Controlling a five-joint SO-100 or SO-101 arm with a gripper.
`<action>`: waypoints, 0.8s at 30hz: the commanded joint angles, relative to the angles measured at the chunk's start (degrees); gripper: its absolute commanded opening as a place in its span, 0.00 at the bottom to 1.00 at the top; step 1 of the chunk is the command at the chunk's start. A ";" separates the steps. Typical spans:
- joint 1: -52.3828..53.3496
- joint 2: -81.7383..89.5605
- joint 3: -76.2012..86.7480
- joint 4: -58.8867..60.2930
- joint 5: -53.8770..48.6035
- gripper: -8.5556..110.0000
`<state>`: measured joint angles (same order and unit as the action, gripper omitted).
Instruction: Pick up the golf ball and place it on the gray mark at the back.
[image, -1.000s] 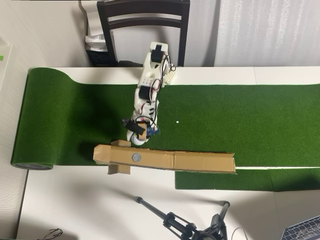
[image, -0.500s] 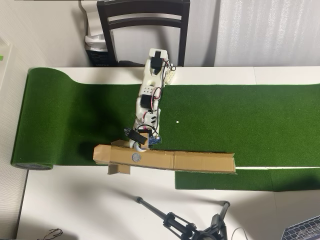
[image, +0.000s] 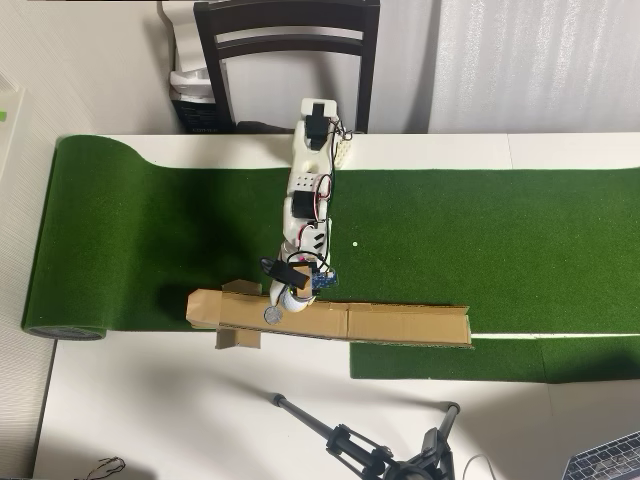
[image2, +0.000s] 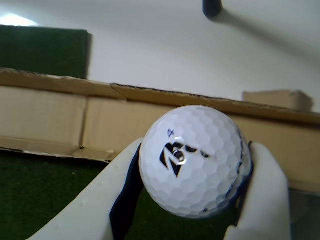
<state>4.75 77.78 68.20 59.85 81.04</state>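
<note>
gripper (image2: 192, 210): two white fingers (image2: 262, 195) squeezed tight on the golf ball (image2: 195, 160) | ball: low middle of the wrist view, over the cardboard strip (image2: 55, 120) | gray mark (image: 271, 314): lower middle of overhead view, just beside the gripper tip

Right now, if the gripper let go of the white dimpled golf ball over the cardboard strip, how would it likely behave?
The white dimpled golf ball is round and looks hard, so it would probably bounce slightly and roll. The brown cardboard strip has raised sides, which would likely keep it in. The gripper holds it only at two sides, so a loose grip might slip.
</note>
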 joint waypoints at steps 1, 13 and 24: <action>-0.26 -0.88 -6.86 -4.31 0.70 0.25; 0.09 -3.69 -6.86 -7.38 0.79 0.25; -0.26 -3.78 -6.06 -9.93 0.79 0.25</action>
<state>4.66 71.54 68.20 51.68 81.74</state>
